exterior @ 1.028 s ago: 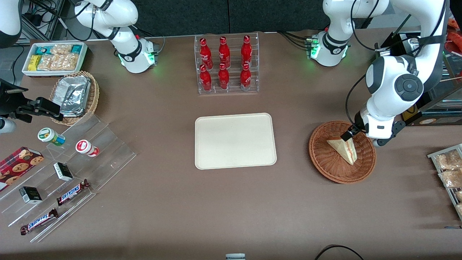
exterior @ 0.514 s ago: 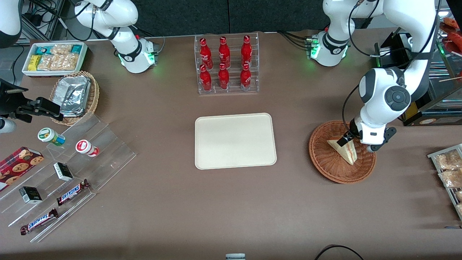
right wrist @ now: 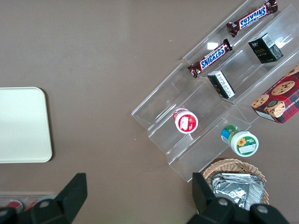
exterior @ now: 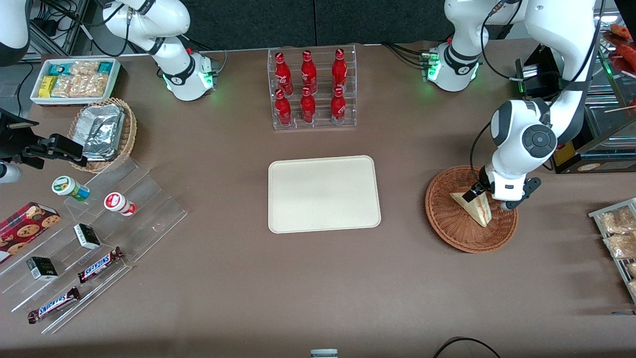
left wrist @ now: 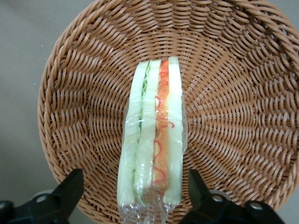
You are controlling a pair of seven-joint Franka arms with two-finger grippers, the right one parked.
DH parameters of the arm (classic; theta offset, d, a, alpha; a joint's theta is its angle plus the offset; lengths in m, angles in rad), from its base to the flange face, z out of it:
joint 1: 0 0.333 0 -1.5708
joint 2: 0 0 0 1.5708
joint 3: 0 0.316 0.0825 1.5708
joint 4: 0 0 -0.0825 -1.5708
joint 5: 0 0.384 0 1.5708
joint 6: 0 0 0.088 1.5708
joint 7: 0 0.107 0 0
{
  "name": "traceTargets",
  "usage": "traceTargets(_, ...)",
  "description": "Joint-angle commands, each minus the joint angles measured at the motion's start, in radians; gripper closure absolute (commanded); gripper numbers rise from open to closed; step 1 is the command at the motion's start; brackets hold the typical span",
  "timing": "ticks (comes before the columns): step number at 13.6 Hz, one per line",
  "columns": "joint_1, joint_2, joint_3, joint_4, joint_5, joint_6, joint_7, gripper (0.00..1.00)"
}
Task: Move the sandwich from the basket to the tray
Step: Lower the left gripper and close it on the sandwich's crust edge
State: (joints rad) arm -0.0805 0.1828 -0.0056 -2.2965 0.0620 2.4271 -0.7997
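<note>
The sandwich (exterior: 474, 207), a cream wedge in clear wrap with a red-orange and green filling stripe, lies in the reddish-brown wicker basket (exterior: 447, 231) toward the working arm's end of the table. My gripper (exterior: 489, 199) hangs low over the basket, open, one finger on each side of the sandwich's end. In the left wrist view the sandwich (left wrist: 154, 135) stands on edge in the basket (left wrist: 233, 116), and the gripper (left wrist: 135, 193) straddles its wrapped end with a gap on both sides. The cream-white tray (exterior: 323, 194) sits bare mid-table and shows in the right wrist view as the tray (right wrist: 23, 123).
A clear rack of red bottles (exterior: 312, 89) stands farther from the front camera than the tray. Toward the parked arm's end are a tan basket of foil packets (exterior: 102, 132), a white snack box (exterior: 74, 79) and an acrylic stand (exterior: 89, 233). Bagged snacks (exterior: 618, 233) lie near the basket.
The working arm has come down and drawn in over the basket, bringing the open fingers closer round the sandwich's end. The sandwich and basket have not moved.
</note>
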Motion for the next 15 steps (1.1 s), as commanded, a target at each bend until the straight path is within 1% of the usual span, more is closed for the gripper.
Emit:
traceTargets(1,-0.001,0.009,0.002,0.003,0.025,0.020,-0.021,0.93)
traceTargets(2,-0.001,0.009,0.002,0.003,0.025,0.020,-0.021,1.00)
traceTargets(5,-0.001,0.018,0.002,0.037,0.025,0.011,-0.021,1.00)
traceTargets(7,-0.001,0.014,0.002,0.077,0.027,-0.037,-0.015,1.00)
traceTargets(8,-0.001,0.009,0.002,0.106,0.027,-0.093,-0.007,1.00)
traceTargets(12,-0.001,-0.037,-0.004,0.296,0.045,-0.435,0.062,1.00)
traceTargets(13,-0.005,-0.042,-0.011,0.360,0.045,-0.535,0.073,1.00)
traceTargets(15,-0.008,-0.043,-0.049,0.461,0.033,-0.675,0.088,1.00)
